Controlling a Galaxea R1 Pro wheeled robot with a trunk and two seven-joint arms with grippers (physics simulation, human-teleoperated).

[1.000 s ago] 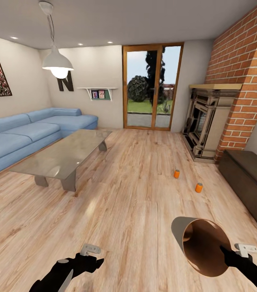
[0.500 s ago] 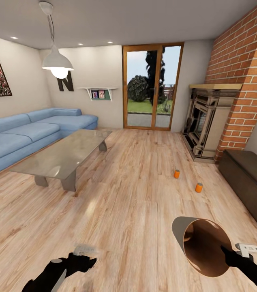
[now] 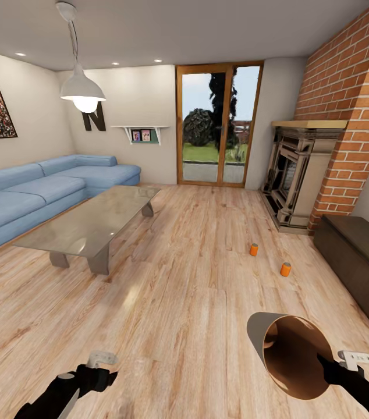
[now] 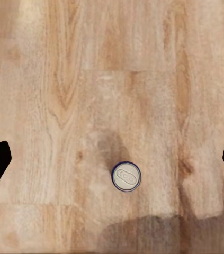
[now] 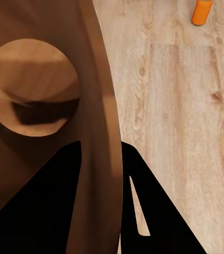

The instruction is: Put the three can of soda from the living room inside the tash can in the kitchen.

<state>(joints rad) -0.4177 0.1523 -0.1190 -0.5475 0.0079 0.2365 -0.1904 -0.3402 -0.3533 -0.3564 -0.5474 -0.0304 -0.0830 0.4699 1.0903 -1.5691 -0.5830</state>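
Two orange soda cans stand upright on the pale wood floor, one farther off and one nearer, toward the dark low cabinet; one orange can also appears in the right wrist view. The blue can stands on the floor, seen from above, below my left gripper, whose fingers are spread wide and empty. That left gripper hangs low at the head view's lower left. My right gripper is shut on the rim of the trash can, which it holds tipped, its brown inside facing me.
A glass coffee table stands left of centre, with the blue corner sofa behind it. The brick fireplace and long dark cabinet line the right wall. Glazed doors are at the back.
My left arm has drawn back toward the lower left of the head view. The right gripper, the bin and the orange cans have stayed put.
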